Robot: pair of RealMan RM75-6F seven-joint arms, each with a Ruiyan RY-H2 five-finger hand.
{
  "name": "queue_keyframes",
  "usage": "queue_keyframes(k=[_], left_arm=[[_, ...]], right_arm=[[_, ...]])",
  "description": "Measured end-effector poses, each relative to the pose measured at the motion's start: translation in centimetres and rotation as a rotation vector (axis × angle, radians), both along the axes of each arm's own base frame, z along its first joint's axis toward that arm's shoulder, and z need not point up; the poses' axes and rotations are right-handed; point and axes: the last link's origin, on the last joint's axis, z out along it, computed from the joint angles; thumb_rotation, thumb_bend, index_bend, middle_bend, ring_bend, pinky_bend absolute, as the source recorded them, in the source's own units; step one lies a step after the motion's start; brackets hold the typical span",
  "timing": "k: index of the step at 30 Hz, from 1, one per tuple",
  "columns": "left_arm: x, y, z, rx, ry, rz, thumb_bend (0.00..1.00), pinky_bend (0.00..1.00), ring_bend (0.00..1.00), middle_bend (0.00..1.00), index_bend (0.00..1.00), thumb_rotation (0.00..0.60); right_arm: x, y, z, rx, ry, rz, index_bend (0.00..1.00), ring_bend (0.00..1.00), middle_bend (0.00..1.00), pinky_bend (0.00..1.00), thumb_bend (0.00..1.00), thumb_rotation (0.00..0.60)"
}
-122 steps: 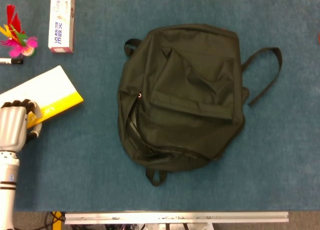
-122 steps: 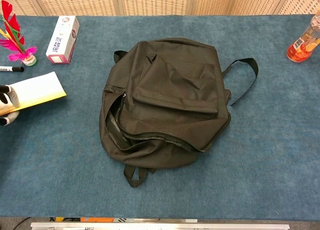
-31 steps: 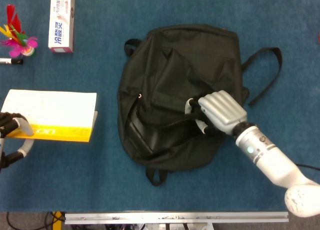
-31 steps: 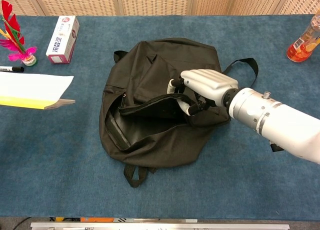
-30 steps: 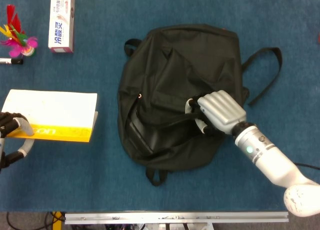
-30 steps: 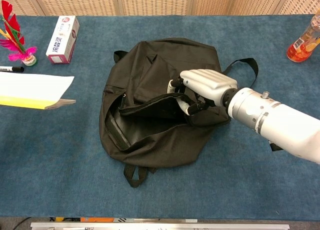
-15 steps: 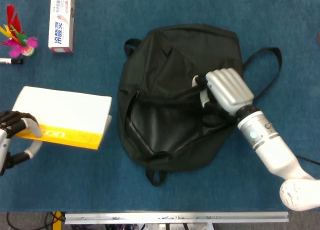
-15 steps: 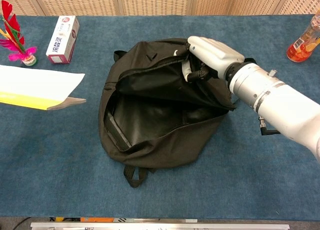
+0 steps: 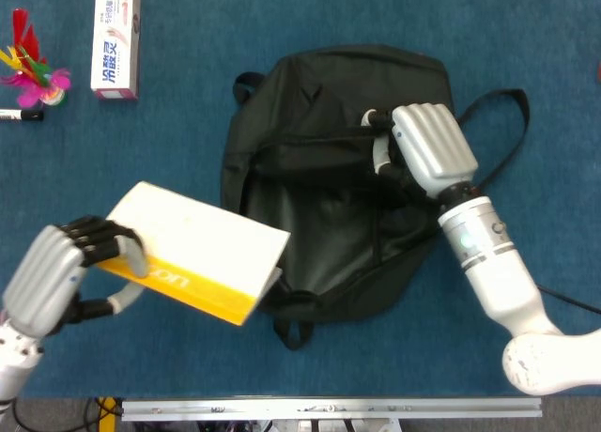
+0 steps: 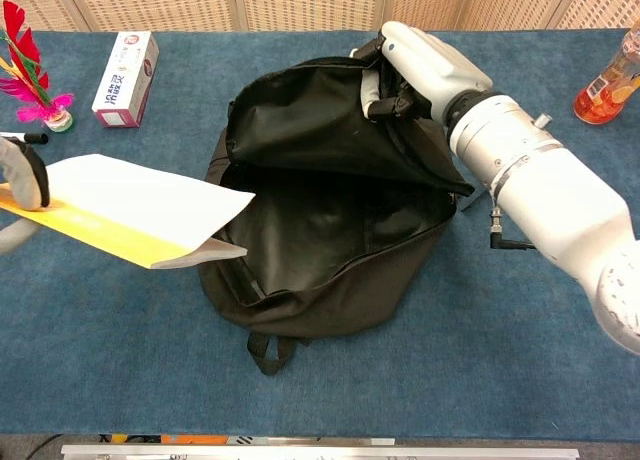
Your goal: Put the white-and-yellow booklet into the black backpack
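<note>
The black backpack (image 9: 329, 254) (image 10: 330, 250) lies in the middle of the blue table with its main compartment gaping. My right hand (image 9: 427, 150) (image 10: 420, 65) grips the upper flap and holds it lifted. My left hand (image 9: 66, 268) (image 10: 22, 175) grips the near-left end of the white-and-yellow booklet (image 9: 202, 249) (image 10: 135, 215). The booklet is held off the table and tilted. Its far corner reaches the left rim of the backpack's opening.
A white carton (image 9: 115, 38) (image 10: 126, 65) lies at the back left. Next to it are a pink-and-red feathered toy (image 9: 33, 70) (image 10: 30, 65) and a black marker (image 9: 19, 115). An orange bottle (image 10: 605, 85) stands at the back right. A backpack strap (image 9: 498, 136) loops to the right.
My left hand has carried the booklet rightward to the backpack's opening. My right hand has raised the flap higher and further back, so the compartment gapes wider.
</note>
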Motion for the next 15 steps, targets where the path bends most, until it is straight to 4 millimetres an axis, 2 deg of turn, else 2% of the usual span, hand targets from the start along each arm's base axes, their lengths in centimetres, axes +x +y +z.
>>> queue_keyframes(k=[5,15], left_arm=[[2.2,1.3,-1.6,-0.046,-0.024,-0.029,0.31,0.49,0.49,0.56,0.63,0.6],[6.2,2.7,-4.1,-0.149,-0.081,-0.069,0.31,0.49,0.49,0.56,0.63,0.6]], right_arm=[[1.0,-0.1,-0.7,-0.003,-0.022,-0.007,0.66,0.53,0.6,0.81,0.8,0.6],[2.6,-1.1,-1.5,-0.063,-0.056,-0.02,0.66,0.53,0.6,0.81,0.8,0.6]])
